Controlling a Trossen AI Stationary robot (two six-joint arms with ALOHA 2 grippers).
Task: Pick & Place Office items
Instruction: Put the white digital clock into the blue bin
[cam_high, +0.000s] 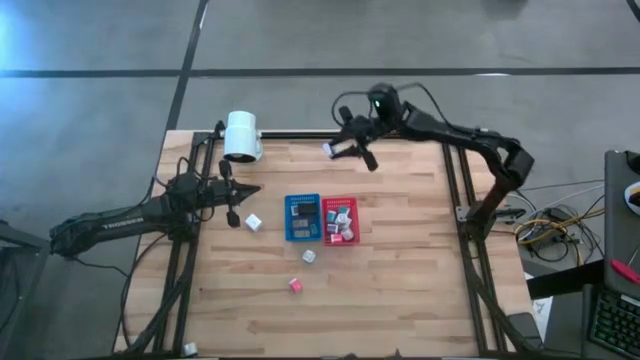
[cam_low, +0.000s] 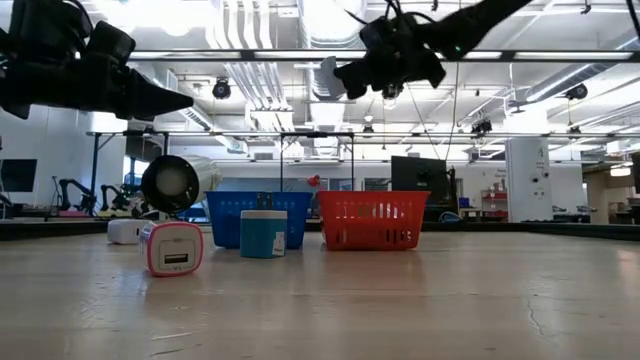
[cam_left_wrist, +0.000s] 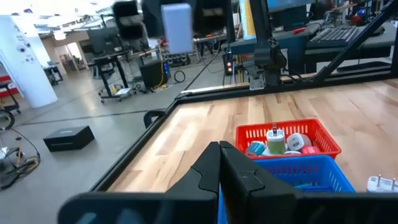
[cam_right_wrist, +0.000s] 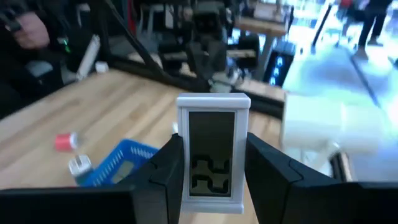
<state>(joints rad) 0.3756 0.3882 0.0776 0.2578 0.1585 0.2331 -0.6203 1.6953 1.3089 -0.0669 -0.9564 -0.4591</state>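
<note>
A small white-framed item with a dark face (cam_right_wrist: 213, 152) hangs above the far edge of the bench (cam_high: 400, 260), clamped upright between the two fingers (cam_right_wrist: 163, 171) of the right gripper (cam_high: 345, 147). In the high view that gripper sits beyond the trays, its arm reaching in from the right side.

Other office items stay below. The red tray (cam_high: 339, 220) holds a cluster of small pieces, among them white and teal ones, and the blue tray (cam_high: 302, 217), touching it on the left, holds dark flat pieces. A white cube (cam_high: 253, 222) lies on the boards just left of the blue tray. Another white cube (cam_high: 309, 256) lies in front of the trays, and a pink one (cam_high: 295, 285) nearer the front edge. In the low view the pink-rimmed piece (cam_low: 172, 248) stands in front, beside a teal cube (cam_low: 263, 234).

The left gripper (cam_high: 247, 190) is clenched with nothing in it, held above the bench left of the white cube. A big white cylinder (cam_high: 242, 136) lies at the far left corner.
</note>
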